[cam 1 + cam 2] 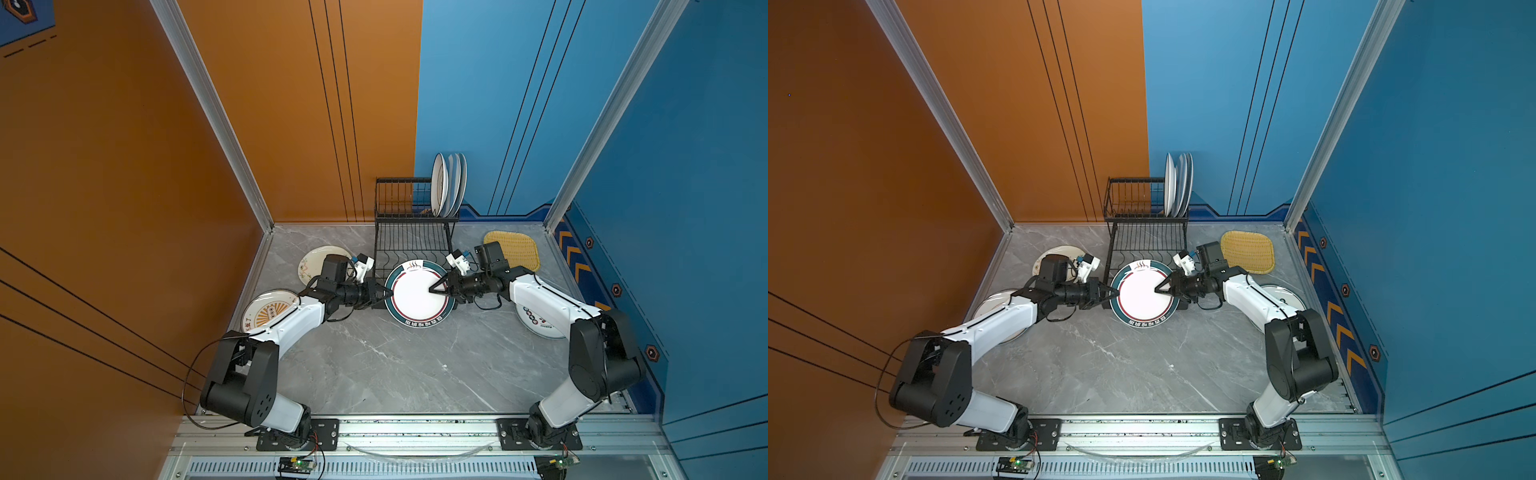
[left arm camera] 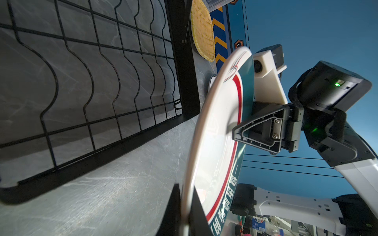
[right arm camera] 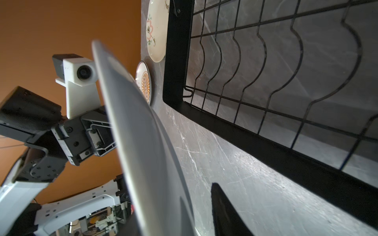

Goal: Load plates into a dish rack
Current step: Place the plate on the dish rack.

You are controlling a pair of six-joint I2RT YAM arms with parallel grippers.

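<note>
A white plate (image 1: 415, 295) (image 1: 1142, 297) with a teal rim and a red ring hangs just in front of the black wire dish rack (image 1: 411, 245) (image 1: 1142, 241). My left gripper (image 1: 388, 296) (image 2: 185, 196) is shut on its left rim. My right gripper (image 1: 434, 289) (image 3: 173, 204) straddles the opposite rim, open. One of its fingers (image 3: 225, 212) stands apart from the plate's grey underside (image 3: 143, 143); the other is hidden behind the plate. Three plates (image 1: 446, 185) (image 1: 1177, 185) stand upright in the rack's raised rear tier. The wavy lower tier (image 2: 92, 81) (image 3: 286, 81) holds nothing.
A yellow woven tray (image 1: 513, 249) (image 2: 202, 30) lies at the back right. A cream floral plate (image 1: 320, 257) (image 3: 156, 30) and a sunburst plate (image 1: 266, 309) (image 3: 144, 81) lie left of the rack. Another printed plate (image 1: 536, 322) lies under my right arm.
</note>
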